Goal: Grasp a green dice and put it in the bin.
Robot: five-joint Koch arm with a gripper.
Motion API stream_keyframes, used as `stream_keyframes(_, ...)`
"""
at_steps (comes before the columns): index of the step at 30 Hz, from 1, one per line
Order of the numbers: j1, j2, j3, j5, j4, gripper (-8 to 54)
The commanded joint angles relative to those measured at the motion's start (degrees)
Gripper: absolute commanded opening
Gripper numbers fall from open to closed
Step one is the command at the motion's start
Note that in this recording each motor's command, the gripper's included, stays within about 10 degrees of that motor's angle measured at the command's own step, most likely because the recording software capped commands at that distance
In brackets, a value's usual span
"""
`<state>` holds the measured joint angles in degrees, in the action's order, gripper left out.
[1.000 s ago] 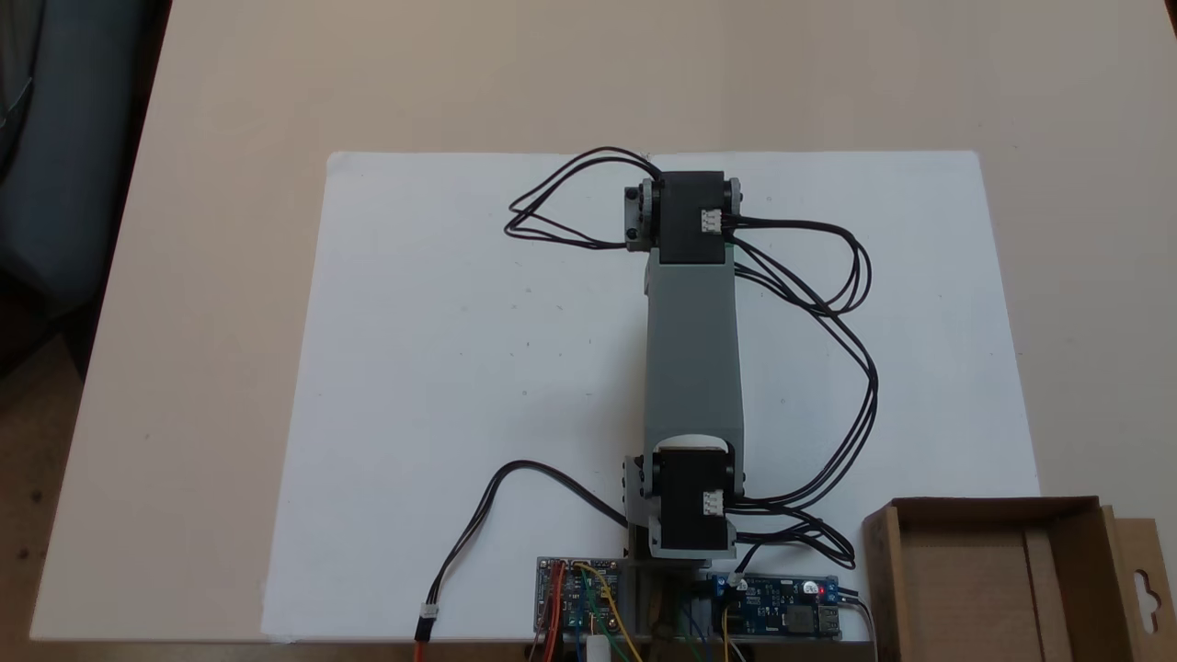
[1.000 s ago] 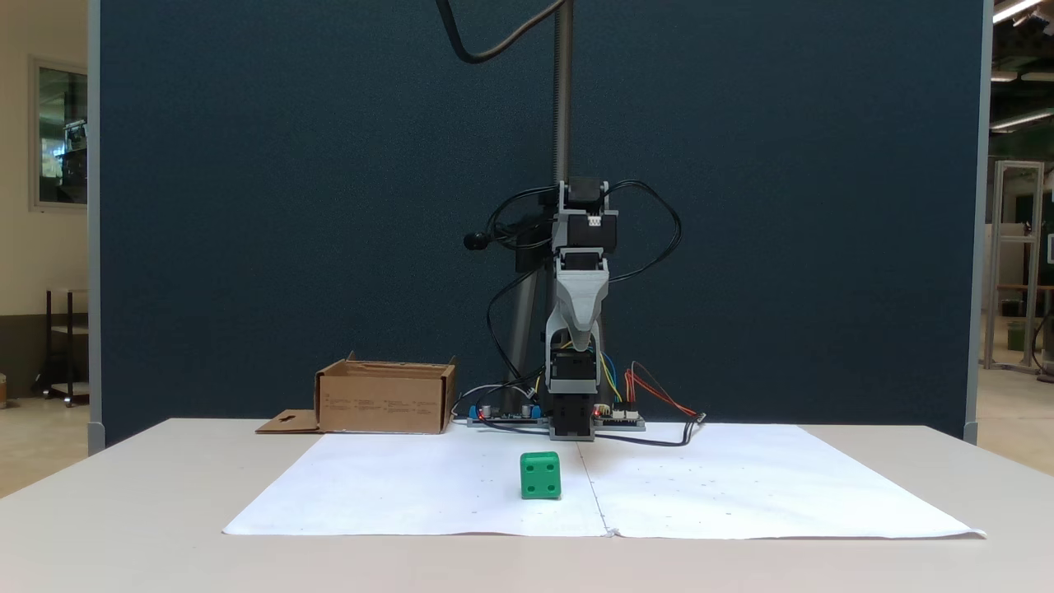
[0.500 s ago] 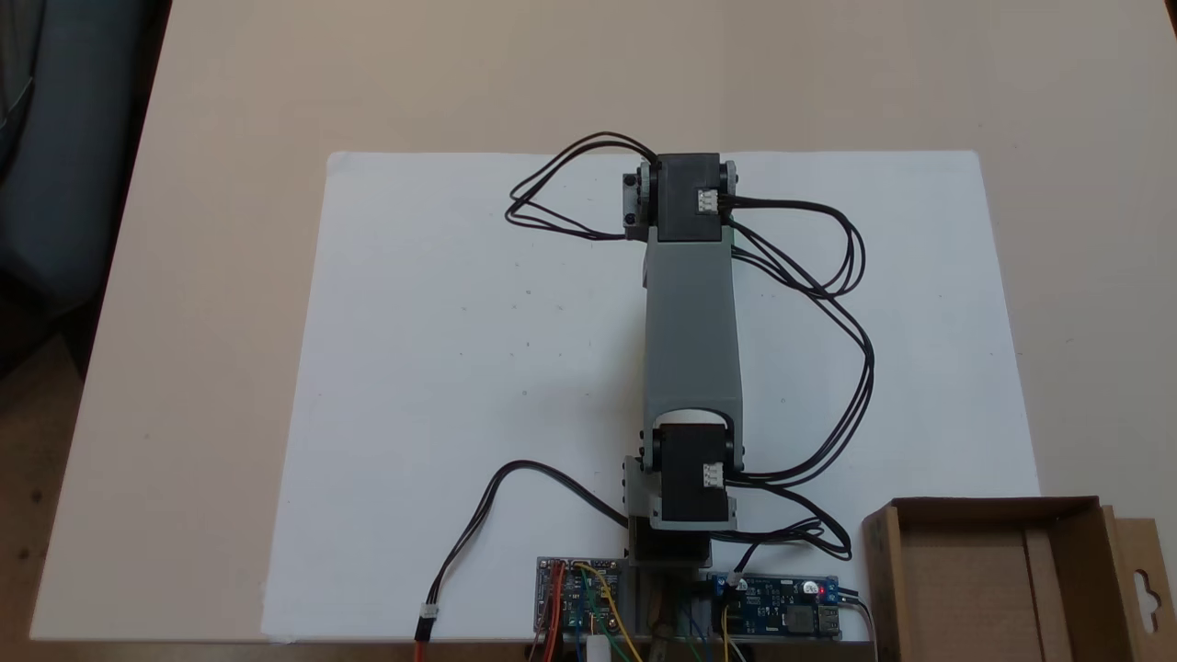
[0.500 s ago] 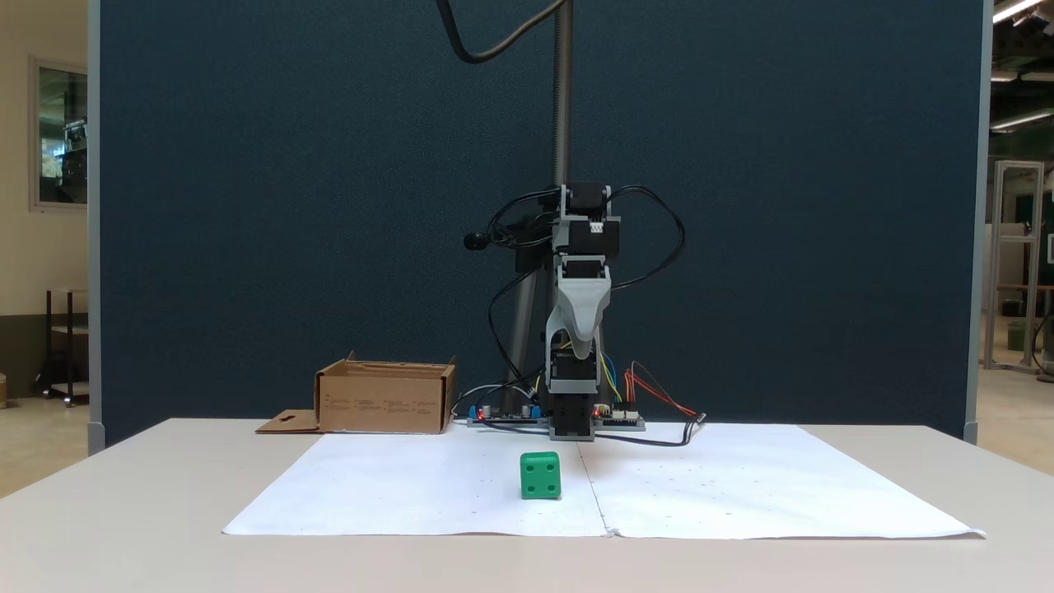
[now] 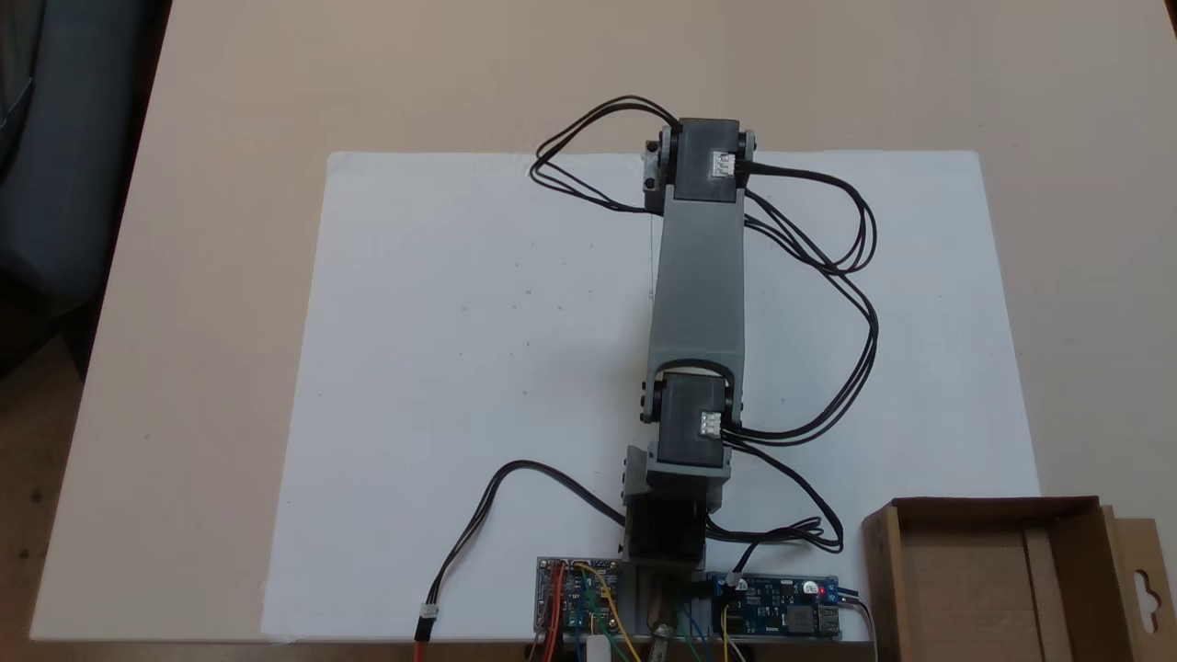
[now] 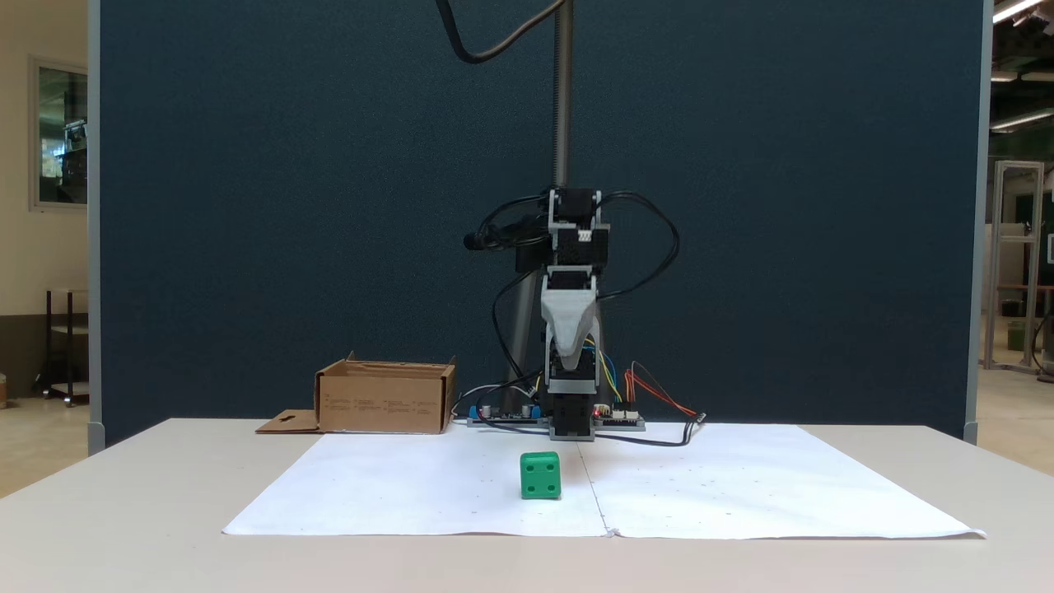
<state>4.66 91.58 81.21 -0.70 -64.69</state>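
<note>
Green dice [image 6: 540,475] on white paper sheet [image 6: 741,494], four-pip face toward camera. Pincer [image 6: 570,354] raised, pointing down. Cardboard bin [image 6: 385,400] at back left.

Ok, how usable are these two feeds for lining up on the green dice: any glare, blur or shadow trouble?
In a fixed view from the front, the green dice is sharp and evenly lit, pips readable, faint shadow; the gripper blends into the arm behind it. In a fixed view from above, the white paper is bright but not blown out, the picture soft; the bin is cropped.
</note>
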Motion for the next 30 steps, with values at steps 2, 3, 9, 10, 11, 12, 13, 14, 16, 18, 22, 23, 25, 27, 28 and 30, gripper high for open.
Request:
stream_keyframes(2,1.85,-0.44,-2.64,-7.03,2.72,50.4)
stream_keyframes(3,2.11,-1.05,-2.64,-7.65,3.6,50.4)
stream_keyframes(9,3.34,-5.27,-3.25,-9.93,5.62,50.4)
stream_keyframes(10,3.43,-5.8,-3.34,-10.28,6.15,50.4)
stream_keyframes(11,3.6,-6.5,-3.34,-10.63,6.24,50.4)
stream_keyframes(12,3.78,-7.12,-3.52,-10.63,6.42,50.4)
stream_keyframes(13,3.87,-7.56,-3.6,-10.72,6.5,50.4)
stream_keyframes(14,3.87,-8.0,-3.78,-10.81,6.5,50.4)
stream_keyframes(16,4.22,-8.79,-4.22,-11.87,6.59,50.4)
stream_keyframes(18,4.31,-9.4,-4.39,-11.95,6.59,50.4)
stream_keyframes(22,4.75,-10.11,-4.48,-11.69,6.59,50.4)
stream_keyframes(23,4.75,-10.28,-4.57,-11.69,6.68,50.3)
stream_keyframes(25,4.75,-10.9,-4.83,-11.69,6.86,50.3)
stream_keyframes(27,4.75,-11.87,-5.19,-11.51,6.94,50.1)
stream_keyframes(28,4.75,-12.3,-5.27,-11.51,7.12,50.0)
stream_keyframes(30,4.75,-13.27,-5.71,-11.43,7.21,49.9)
